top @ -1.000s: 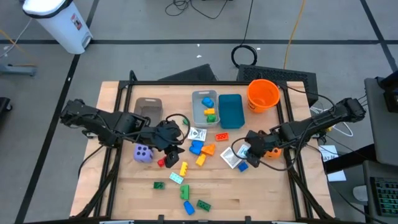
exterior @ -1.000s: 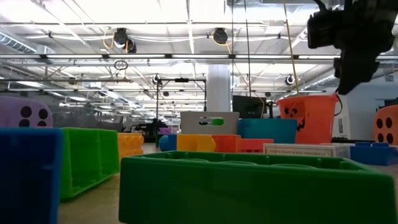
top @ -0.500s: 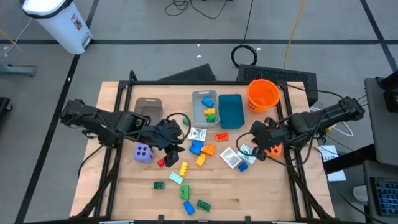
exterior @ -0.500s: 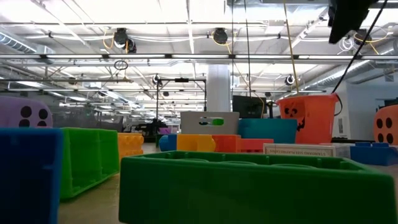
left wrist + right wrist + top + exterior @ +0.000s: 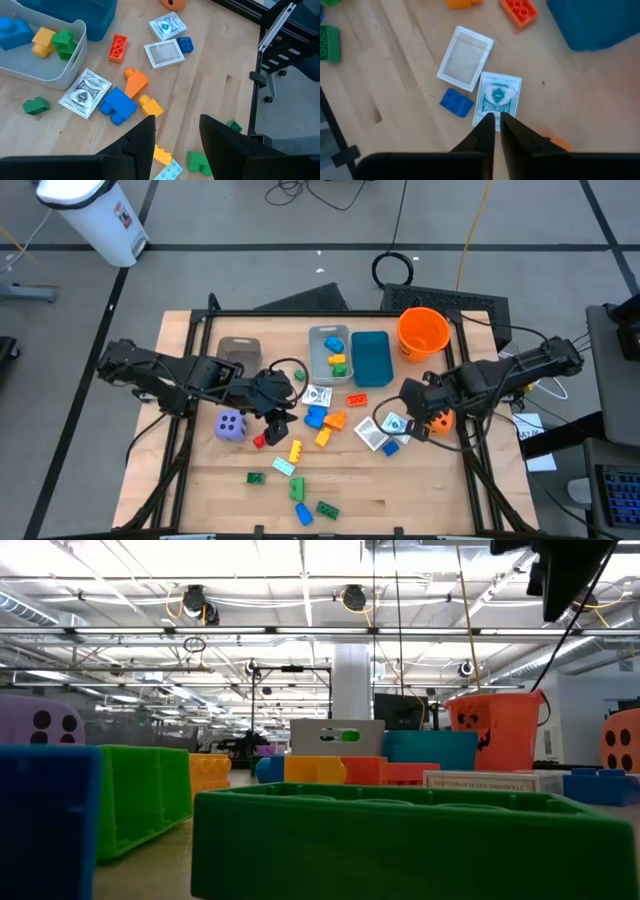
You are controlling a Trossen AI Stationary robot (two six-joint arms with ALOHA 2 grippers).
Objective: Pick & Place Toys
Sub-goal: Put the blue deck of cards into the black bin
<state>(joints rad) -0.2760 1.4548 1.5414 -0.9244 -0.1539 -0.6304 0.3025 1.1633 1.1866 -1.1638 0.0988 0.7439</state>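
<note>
Left to right on the table [image 5: 200, 480]: purple die [image 5: 229, 425] sits far left of the toy scatter, w/ the left gripper [image 5: 281, 404] hovering just beside it, above a red brick [image 5: 259, 441] and a yellow brick [image 5: 295, 450]. Its fingers [image 5: 141, 141] stand part-open and hold nothing.

Centre: grey bin [image 5: 312, 358] already has blue, yellow and green bricks in it; teal bin [image 5: 371, 359] is next to it, orange bucket [image 5: 422, 332] beyond. Loose blue brick [image 5: 117, 105] and orange brick [image 5: 135, 81] lie between the bins and the arms, one printed packet [image 5: 85, 93] just beside them.

Right: two more packets lie side by side, a plain packet [image 5: 465, 58] and a blue-print packet [image 5: 497, 97], w/ a small blue brick [image 5: 456, 102] touching-close. Right gripper [image 5: 494, 126] hangs over the blue-print packet's near edge, fingers pinched nearly together, nothing visibly between them. Orange die [image 5: 439, 421] sits partly under that arm.

Judgement: the packets look box-shaped, light, w/ upright sides and lying flat on wood; best taken across their sides. Bricks look rigid, light; grip across the flat sides, not the studs. Dice are bulkier and need wide jaws across opposite faces.
</note>
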